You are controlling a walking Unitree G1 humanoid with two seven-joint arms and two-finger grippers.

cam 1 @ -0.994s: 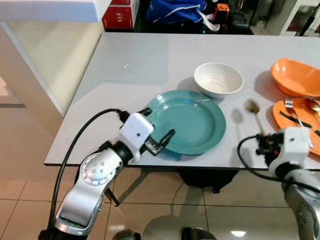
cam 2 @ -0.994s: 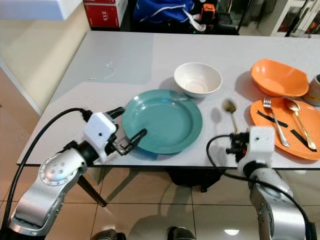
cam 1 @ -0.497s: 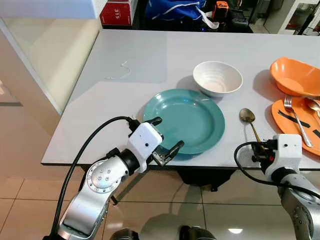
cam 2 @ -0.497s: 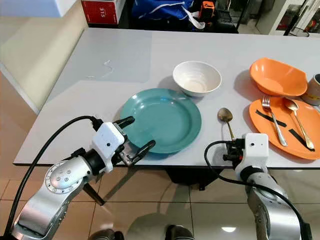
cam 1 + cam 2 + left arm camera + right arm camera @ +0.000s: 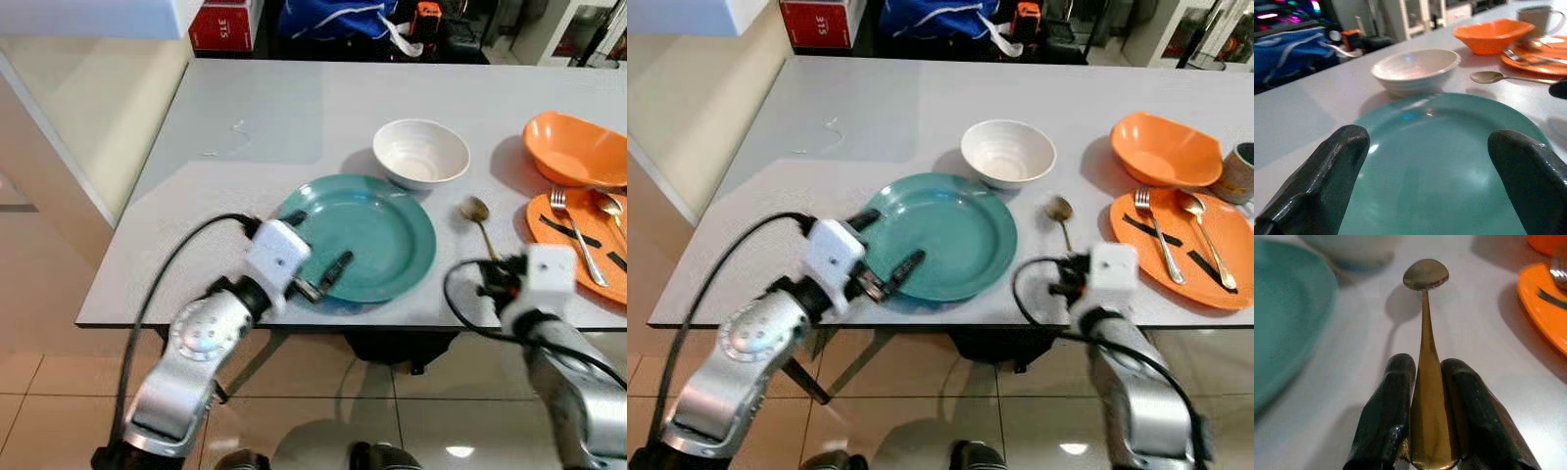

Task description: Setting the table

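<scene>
Red box [image 5: 219, 27] label — white digits, unreadable.

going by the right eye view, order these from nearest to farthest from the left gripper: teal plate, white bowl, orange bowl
1. Teal plate: the left gripper is open over its near left rim.
2. White bowl: just beyond the plate, toward the table's middle.
3. Orange bowl: far across on the robot's right, behind the orange plate.

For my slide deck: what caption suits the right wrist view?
Right tool shut on a brass spoon, its bowl raised over the grey table between teal plate and orange plate.
</scene>
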